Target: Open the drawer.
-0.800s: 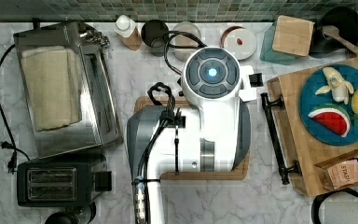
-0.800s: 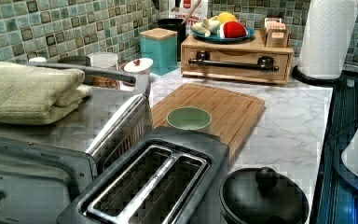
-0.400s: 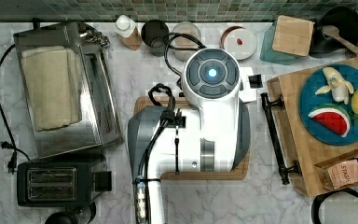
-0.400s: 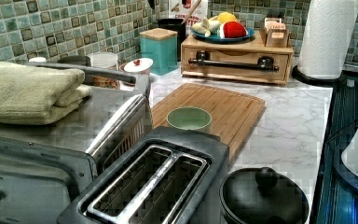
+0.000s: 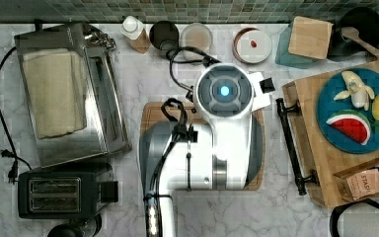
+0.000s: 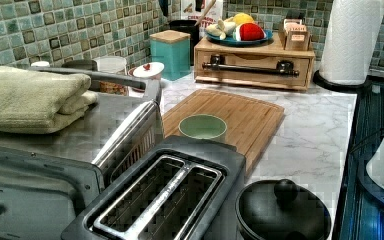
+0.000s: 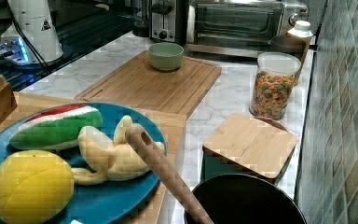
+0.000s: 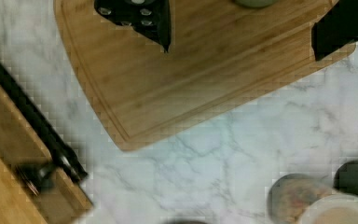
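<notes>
A marble kitchen counter [image 5: 128, 84] backed by green mosaic tile held the scene. In the top view, the white arm [image 5: 212, 143] hung over the cutting board [image 5: 150, 111], with the toaster oven [image 5: 69, 89] and black toaster [image 5: 61, 190] on the top view's left. On the top view's right stood the bamboo box, its drawer [image 5: 303, 143] shut, the long black bar handle [image 5: 290, 145] facing the board across a strip of marble. A blue plate [image 5: 328, 123] of toy fruit sat on the box.

In the left view, the drawer [image 6: 252, 67] sat closed at the counter's far end beyond the cutting board [image 6: 245, 117], where a green bowl [image 6: 202, 127] stood. A paper towel roll [image 6: 352, 40] rose on the left view's right.

In the right view, the bowl [image 7: 166, 55] rested on the board [image 7: 154, 84], with a jar of coloured cereal [image 7: 270, 86] near the tiled wall.

In the wrist view, the gripper [image 8: 242, 28] hovered above the board [image 8: 205, 79], its two black fingers [image 8: 144, 16] spread wide apart and holding nothing, while the drawer's handle [image 8: 32, 123] lay off to one side.
</notes>
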You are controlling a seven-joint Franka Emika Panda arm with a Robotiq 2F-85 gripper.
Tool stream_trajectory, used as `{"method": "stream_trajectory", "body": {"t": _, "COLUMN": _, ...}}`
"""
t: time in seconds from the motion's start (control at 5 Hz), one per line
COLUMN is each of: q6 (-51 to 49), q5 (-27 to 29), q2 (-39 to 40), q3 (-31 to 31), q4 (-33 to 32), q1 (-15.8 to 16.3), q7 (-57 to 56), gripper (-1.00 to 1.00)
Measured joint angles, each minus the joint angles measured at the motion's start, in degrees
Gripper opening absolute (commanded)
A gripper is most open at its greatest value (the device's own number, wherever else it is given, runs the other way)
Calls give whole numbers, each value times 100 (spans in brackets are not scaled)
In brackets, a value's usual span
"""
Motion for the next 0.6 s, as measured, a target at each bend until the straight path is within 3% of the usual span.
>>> {"method": "stream_trajectory", "body": {"t": 0.4, "q6": 785, "q5": 2, "q2": -597, "q3": -195, "q4": -1108, "q1": -99, "q7": -3101, "gripper": 100}}
{"method": "stream_trajectory", "body": {"t": 0.6, "q6": 1037, "q5": -10, "q2": -465, "q3": -390, "q4": -1164, "q1": -167, "q7": -3876, "gripper": 100}}
